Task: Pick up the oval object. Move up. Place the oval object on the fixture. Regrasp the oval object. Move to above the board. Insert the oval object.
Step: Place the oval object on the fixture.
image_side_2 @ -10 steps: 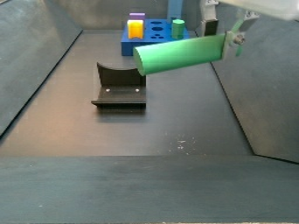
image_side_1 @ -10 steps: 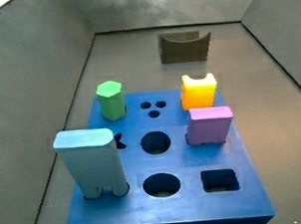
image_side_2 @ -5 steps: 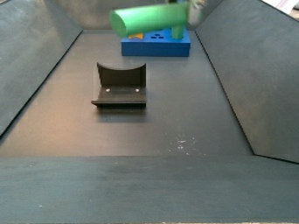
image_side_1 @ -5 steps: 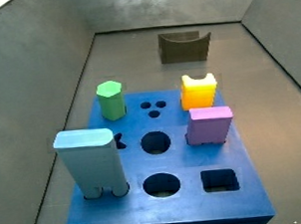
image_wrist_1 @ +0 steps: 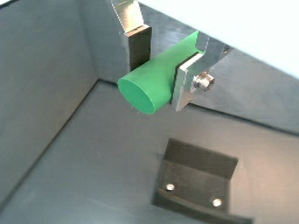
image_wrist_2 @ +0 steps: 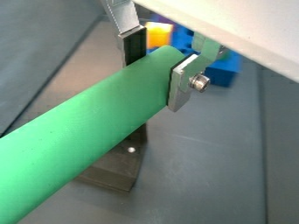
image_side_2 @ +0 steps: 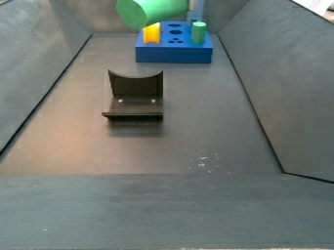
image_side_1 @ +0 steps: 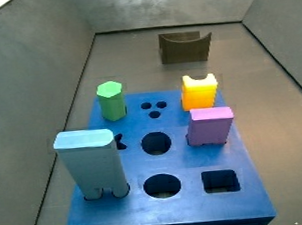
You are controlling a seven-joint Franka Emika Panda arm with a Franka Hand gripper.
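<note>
The claw (image_wrist_1: 162, 63), raised above the fixture (image_wrist_1: 198, 179), pinches the smooth green oval object (image_wrist_1: 158, 79) crosswise.

oval object: smooth plain green rod with a rounded end (image_wrist_1: 156, 81), lying crosswise, clamped between the gripper's (image_wrist_1: 162, 63) silver fingers, off the floor; in a side view (image_side_2: 150, 11) only its end shows at the upper edge.
fixture: small dark olive-grey block with a curved notch on top (image_side_2: 135, 94), standing alone on the dark floor, below the rod in both wrist views (image_wrist_1: 197, 178).
board: thick blue rectangular block with shaped holes (image_side_1: 188, 181), apart from the fixture, carrying coloured pegs.
</note>
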